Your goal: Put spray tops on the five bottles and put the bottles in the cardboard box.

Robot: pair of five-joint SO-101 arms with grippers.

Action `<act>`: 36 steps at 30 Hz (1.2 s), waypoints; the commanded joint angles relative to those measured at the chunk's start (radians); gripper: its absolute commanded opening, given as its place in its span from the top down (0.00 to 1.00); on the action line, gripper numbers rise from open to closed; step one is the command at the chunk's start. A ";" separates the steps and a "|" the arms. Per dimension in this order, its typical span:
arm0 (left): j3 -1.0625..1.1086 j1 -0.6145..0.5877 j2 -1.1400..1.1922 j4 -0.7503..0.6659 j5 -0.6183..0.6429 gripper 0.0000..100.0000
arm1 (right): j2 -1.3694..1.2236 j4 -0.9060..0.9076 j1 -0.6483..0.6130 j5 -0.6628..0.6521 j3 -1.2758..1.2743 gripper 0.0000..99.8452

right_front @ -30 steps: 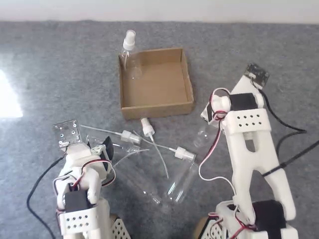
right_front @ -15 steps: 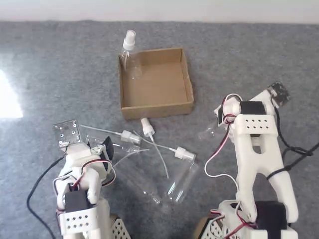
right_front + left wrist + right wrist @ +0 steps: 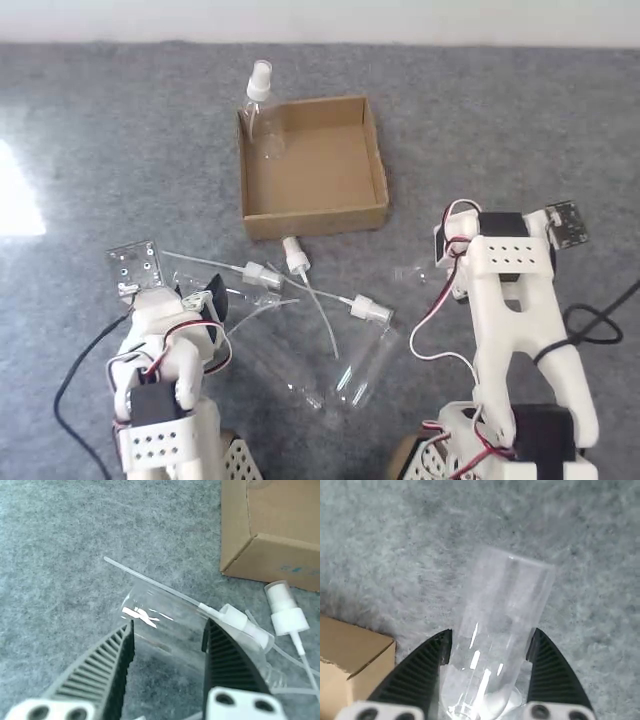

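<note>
The cardboard box (image 3: 312, 165) lies open at the back centre, with a capped spray bottle (image 3: 258, 105) standing at its back-left corner. My right gripper (image 3: 432, 262) (image 3: 492, 632) is shut on a clear uncapped bottle (image 3: 410, 271) (image 3: 505, 595) to the right of the box's front corner. At the front left, my left gripper (image 3: 197, 290) (image 3: 167, 625) is open, its fingers either side of a clear bottle (image 3: 160, 612) lying on the carpet. Loose spray tops (image 3: 262, 275) (image 3: 296, 257) (image 3: 368, 308) with long tubes lie between the arms.
Two more clear bottles (image 3: 370, 365) (image 3: 285, 370) lie on the grey carpet near the front centre. The box corner (image 3: 260, 530) (image 3: 350, 655) is close to both grippers. A spray top (image 3: 285, 615) stands beside the box front.
My right arm has pulled back toward its base and its wrist has turned, with the clear bottle still between the fingers. The left arm has not moved.
</note>
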State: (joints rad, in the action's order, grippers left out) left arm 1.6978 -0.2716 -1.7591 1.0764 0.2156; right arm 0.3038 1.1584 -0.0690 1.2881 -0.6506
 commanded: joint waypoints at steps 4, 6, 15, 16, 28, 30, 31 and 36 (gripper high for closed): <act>-0.008 0.000 -0.011 0.005 0.012 0.79 | 0.042 -0.015 0.016 0.020 -0.008 0.81; -0.008 0.000 -0.011 0.005 0.012 0.79 | 0.042 -0.015 0.016 0.020 -0.018 0.77; -0.008 0.000 -0.011 0.005 0.012 0.79 | 0.042 -0.016 0.015 0.018 -0.028 0.73; -0.008 0.000 -0.011 0.005 0.012 0.79 | 0.042 -0.016 0.015 0.018 -0.028 0.73; -0.008 0.000 -0.011 0.005 0.012 0.79 | 0.056 -0.004 0.005 0.014 -0.015 0.73; -0.008 0.000 -0.011 0.005 0.012 0.79 | 0.056 0.033 0.005 0.012 0.009 0.73; -0.008 0.000 -0.011 0.005 0.012 0.79 | 0.056 0.068 0.005 0.012 0.032 0.73; -0.008 0.000 -0.011 0.005 0.012 0.79 | 0.056 0.240 0.005 -0.025 0.170 0.73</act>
State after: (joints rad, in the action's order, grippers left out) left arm 1.6978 -0.2716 -1.7591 1.0764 0.2156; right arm 0.3038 1.3180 -0.0690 1.2912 -0.5892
